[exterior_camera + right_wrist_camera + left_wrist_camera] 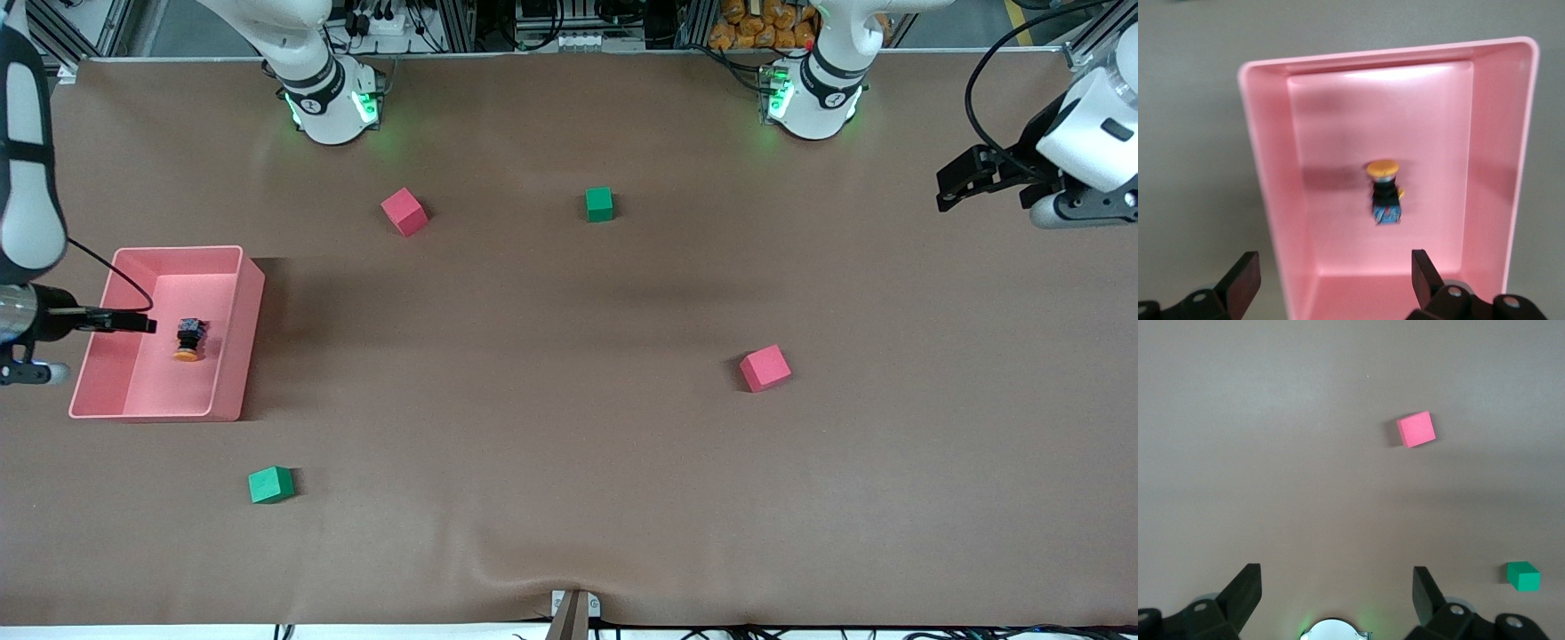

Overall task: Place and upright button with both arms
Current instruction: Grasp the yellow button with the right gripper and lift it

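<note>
The button [188, 339] lies on its side on the floor of a pink bin [233, 356] at the right arm's end of the table, its orange cap pointing toward the front camera and its black body away from it. In the right wrist view the button [1385, 191] sits roughly mid-floor, clear of all 4 walls of the bin [1265, 180].

The right gripper [133, 322] hangs over the bin, above the floor just beside the button — its fingers [1241, 283] spread wide with nothing between them. The left gripper [965, 182] waits up in the air over the left arm's end of the table, its fingers [1245, 590] also wide apart and holding nothing.

4 foam cubes lie scattered on the brown table [569, 444]: a red cube [404, 212] and a green cube [599, 204] up near the arm bases, another red cube [765, 368] toward the left arm's end, and a second green cube [270, 484] nearer the front camera than the bin. All 4 are well apart from each other, and from the bin.
</note>
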Controlling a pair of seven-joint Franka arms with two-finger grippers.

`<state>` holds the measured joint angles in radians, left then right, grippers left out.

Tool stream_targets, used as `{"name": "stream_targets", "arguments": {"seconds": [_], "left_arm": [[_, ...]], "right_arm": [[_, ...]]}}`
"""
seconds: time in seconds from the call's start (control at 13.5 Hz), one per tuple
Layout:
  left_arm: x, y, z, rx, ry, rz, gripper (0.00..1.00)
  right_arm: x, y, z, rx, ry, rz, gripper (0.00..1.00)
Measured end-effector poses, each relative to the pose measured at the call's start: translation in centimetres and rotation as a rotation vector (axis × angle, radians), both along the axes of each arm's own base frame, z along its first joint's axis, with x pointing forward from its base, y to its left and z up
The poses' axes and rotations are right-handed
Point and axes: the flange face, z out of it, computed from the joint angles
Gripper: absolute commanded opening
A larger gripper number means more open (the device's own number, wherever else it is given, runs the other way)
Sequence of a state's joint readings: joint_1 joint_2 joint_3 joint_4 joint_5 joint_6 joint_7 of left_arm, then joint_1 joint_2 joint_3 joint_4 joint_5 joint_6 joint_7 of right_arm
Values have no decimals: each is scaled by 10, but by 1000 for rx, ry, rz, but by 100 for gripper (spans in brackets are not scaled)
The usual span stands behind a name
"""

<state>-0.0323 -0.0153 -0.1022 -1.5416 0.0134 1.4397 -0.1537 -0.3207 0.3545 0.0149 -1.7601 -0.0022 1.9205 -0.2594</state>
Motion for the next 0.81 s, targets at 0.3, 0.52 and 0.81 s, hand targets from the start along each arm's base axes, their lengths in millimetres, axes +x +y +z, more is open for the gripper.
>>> {"name": "stream_targets", "arguments": {"seconds": [0.3,0.52,0.81], "left_arm": [[4,-21,-15,-14,36,-35,100],[7,-26,-23,-13,51,-45,100],[7,-29,-24,-13,52,-50,100]], "right_arm": [[-11,-26,-65,20,6,31,100],[-14,-36,-97,26,-4,60,100],[-26,-31,-141,21,-20,61,99]]}}
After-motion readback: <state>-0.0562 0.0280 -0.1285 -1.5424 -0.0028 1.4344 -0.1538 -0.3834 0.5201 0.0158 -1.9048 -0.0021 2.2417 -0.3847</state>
